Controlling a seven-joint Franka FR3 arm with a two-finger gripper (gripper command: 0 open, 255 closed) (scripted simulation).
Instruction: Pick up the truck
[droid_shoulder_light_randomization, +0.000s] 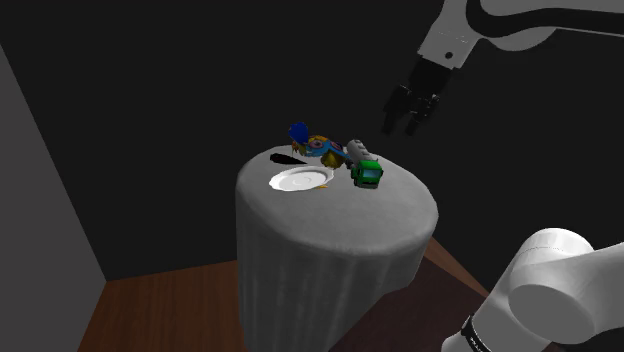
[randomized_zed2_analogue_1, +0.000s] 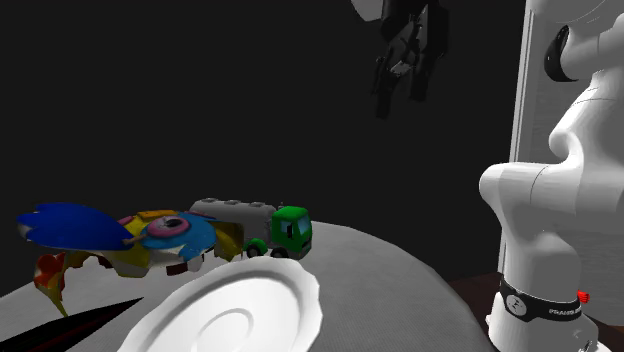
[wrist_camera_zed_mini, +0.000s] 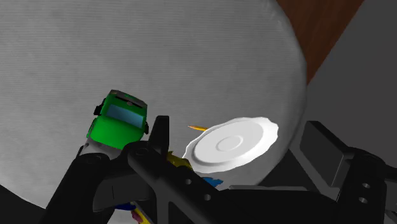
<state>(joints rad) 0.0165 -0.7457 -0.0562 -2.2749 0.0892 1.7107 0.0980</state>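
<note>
The white arm (droid_shoulder_light_randomization: 480, 25) is high over the round, cloth-draped worktop (droid_shoulder_light_randomization: 395, 205), black jaws hanging in open air, spread wide with nothing between them. In the wrist view the two jaws stand well apart, the truck peeking past one of them and the plate showing in the gap.

Eyes down to the truck (droid_shoulder_light_randomization: 363, 163): green cab, grey tank, upright on its wheels, parked close to the worktop's far edge as the shoulder view has it. The jaws hover above it and off toward the shoulder view's right, well clear, no contact.

Just beside the cab, toward the shoulder view's left, a white plate (droid_shoulder_light_randomization: 299, 179) with a wavy rim lies flat on the cloth. Behind the plate, right at the far edge, a bright toy (droid_shoulder_light_randomization: 318, 146) in blue, yellow and pink crowds up against the tank end of the truck; whether the two touch, I cannot tell.

From the second exterior view the truck stands side-on, cab toward that view's right, the toy at its tail, the plate nearer the camera. Below the cloth, a reddish wooden floor (droid_shoulder_light_randomization: 150, 310); beyond, a black area.
</note>
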